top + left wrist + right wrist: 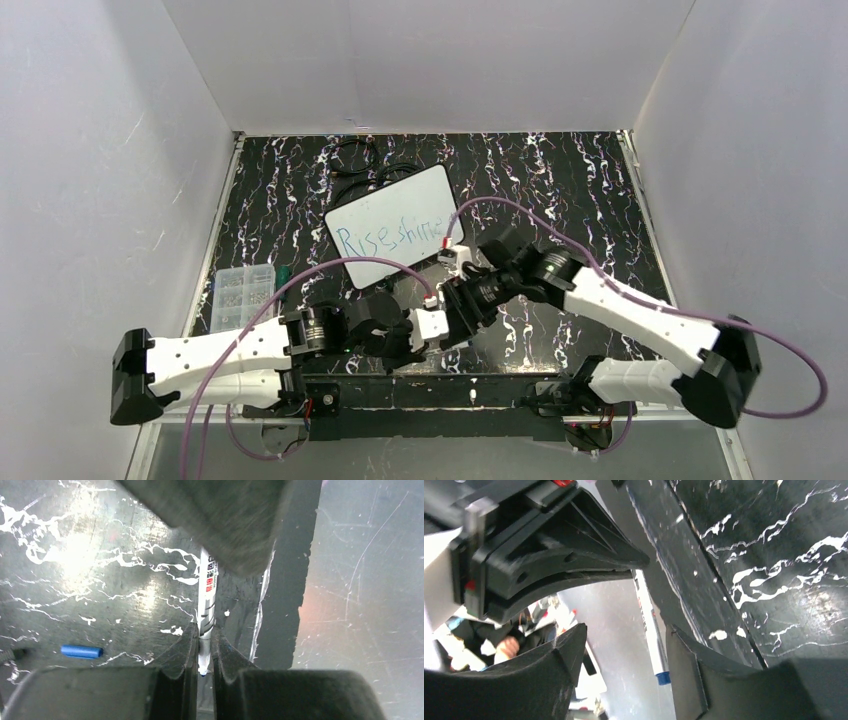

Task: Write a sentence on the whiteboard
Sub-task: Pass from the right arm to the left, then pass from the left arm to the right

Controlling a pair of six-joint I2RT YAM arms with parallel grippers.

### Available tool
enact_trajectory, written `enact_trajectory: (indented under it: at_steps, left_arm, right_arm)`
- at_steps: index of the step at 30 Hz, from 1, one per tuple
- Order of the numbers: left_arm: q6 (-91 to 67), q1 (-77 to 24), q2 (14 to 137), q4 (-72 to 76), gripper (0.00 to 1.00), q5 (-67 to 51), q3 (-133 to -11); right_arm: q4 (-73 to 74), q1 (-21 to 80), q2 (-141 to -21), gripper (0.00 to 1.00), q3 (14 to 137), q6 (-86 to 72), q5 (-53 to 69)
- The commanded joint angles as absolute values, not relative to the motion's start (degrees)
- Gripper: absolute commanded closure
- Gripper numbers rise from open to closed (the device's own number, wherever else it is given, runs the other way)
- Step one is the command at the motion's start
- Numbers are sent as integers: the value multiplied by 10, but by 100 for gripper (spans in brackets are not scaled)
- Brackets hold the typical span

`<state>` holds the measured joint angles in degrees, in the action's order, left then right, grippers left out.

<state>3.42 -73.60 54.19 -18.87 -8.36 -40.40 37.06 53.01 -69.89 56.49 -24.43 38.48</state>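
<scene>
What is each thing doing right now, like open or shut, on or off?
left hand: shut on the marker.
right hand: open, one finger on each side of the marker.
marker: cap off, gripped by the left hand.
cap: off the marker, lying on the table.
whiteboard: lying flat, written on.
sentence: written in blue, reads roughly "Rise shine".

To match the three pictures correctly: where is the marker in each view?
Top external: I cannot make it out.
Left wrist: marker at centre, clamped in the left gripper.
Right wrist: centre, inside the open right gripper.
Shared landmark: the black, white-veined table.
</scene>
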Motion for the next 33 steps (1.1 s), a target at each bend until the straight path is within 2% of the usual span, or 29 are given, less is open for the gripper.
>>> enact_trajectory:
  at_steps: [1,9,15,20,25,33]
  left_arm:
    - [-91,-734,521,-147,100,-60,-376]
    - [-191,-734,520,-90,100,-43,-339]
    - [-197,-733,502,-84,100,-43,-331]
    - [-195,-732,488,-77,100,-52,-326]
    - [-196,-733,476,-73,100,-55,-320]
    - [-195,-732,486,-75,100,-61,-328]
  right_arm:
    - [275,531,-627,31,503,-325,315]
    - [88,531,-536,28,375,-448,320]
    - [89,531,-533,34,351,-447,334]
    - [75,531,-535,35,328,-452,335]
    - [84,531,-524,31,313,-447,327]
    - [6,531,-508,37,293,-495,331]
